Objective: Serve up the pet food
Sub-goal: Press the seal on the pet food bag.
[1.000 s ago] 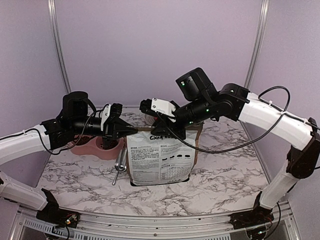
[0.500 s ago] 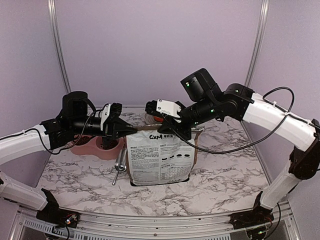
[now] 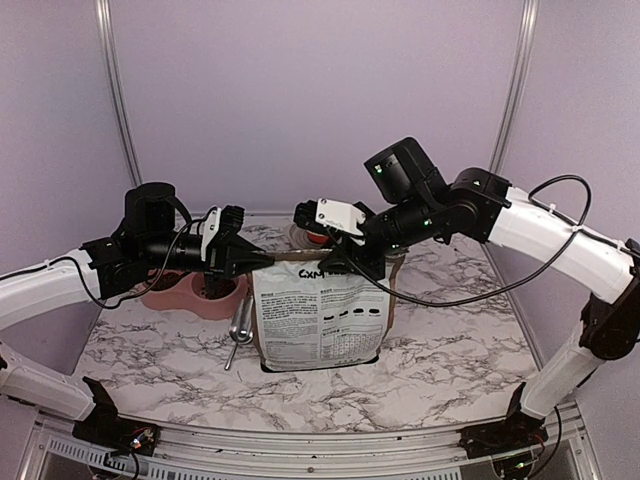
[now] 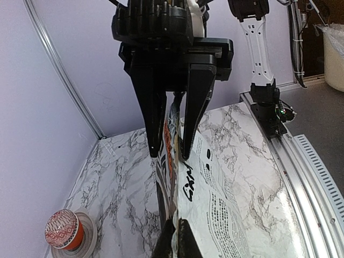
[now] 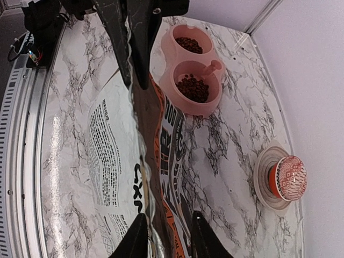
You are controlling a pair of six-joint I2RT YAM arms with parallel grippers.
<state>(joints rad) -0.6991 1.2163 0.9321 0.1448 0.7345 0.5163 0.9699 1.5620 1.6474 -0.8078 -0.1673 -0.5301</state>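
The pet food [image 5: 192, 87] lies as dark kibble in both cups of a pink double bowl [image 5: 214, 106], left of the bag. A white printed bag [image 3: 320, 320] stands upright mid-table. My left gripper [image 4: 177, 239] is shut on the left end of the bag's top edge [image 3: 262, 258]. My right gripper [image 5: 167, 239] is open, its fingers [image 5: 137, 239] on either side of the bag's top [image 3: 338, 266], facing the left gripper. What is inside the bag is hidden.
A red bowl [image 5: 287, 177] sits on a small saucer behind the bag, near the back wall. A metal scoop [image 3: 240, 335] lies on the marble table between bowl [image 3: 190, 298] and bag. Metal frame posts stand at the back corners.
My right gripper slid slightly right along the bag's top, and its jaws now stand apart. The left gripper and the bag have stayed put.
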